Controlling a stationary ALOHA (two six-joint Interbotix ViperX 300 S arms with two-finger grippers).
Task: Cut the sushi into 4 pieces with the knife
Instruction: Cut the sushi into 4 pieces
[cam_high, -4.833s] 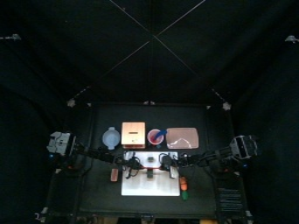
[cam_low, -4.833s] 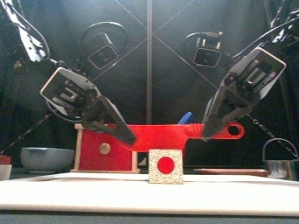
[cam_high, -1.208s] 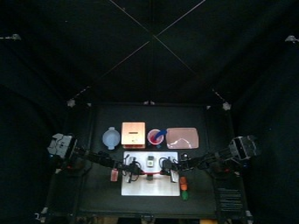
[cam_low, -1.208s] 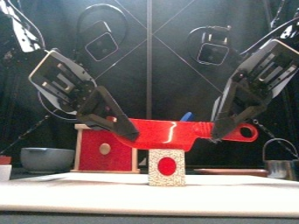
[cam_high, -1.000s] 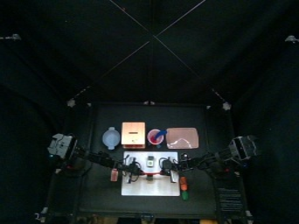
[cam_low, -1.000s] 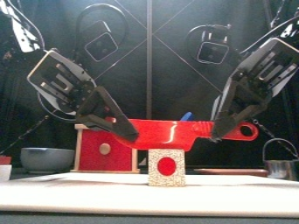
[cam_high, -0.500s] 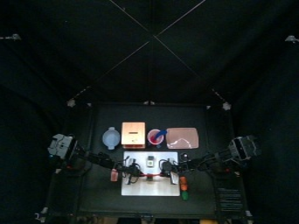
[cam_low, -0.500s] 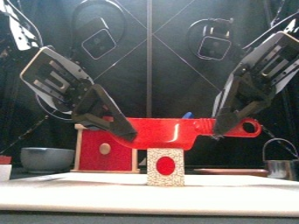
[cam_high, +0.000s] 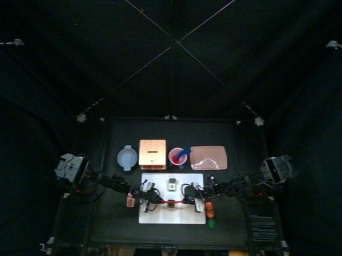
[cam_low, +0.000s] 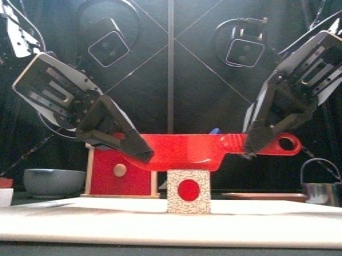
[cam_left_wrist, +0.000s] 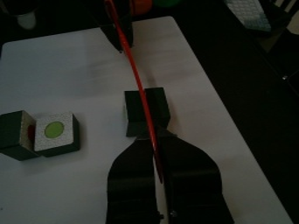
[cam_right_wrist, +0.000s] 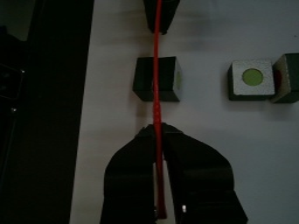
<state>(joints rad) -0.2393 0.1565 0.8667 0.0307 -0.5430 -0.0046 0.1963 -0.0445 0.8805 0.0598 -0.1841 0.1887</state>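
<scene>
While black curtains (cam_high: 171, 60) close the booth at the back and sides, the black table (cam_high: 118, 226) carries a white board (cam_low: 80, 222) at its front. At the far left a blue-grey bowl (cam_low: 51, 181) stands behind the board. Next to it is a wooden box (cam_low: 118, 170) with a red front. A red cup (cam_high: 179, 156) and a pink tray (cam_high: 211, 158) follow in the same back row.

The left gripper (cam_low: 142, 154) comes down at a slant, and its jaws are closed tight on the blade end of a red knife (cam_low: 194, 150). The knife lies level across the board. Its lower edge is right at the top of a sushi piece (cam_low: 189, 191) that stands under its middle; I cannot tell if it presses in. A second piece (cam_left_wrist: 45, 131) lies apart from the knife. The right gripper (cam_low: 247, 150) has its jaws clamped on the handle end. A small metal pot (cam_low: 319, 190) stands at the far right.
</scene>
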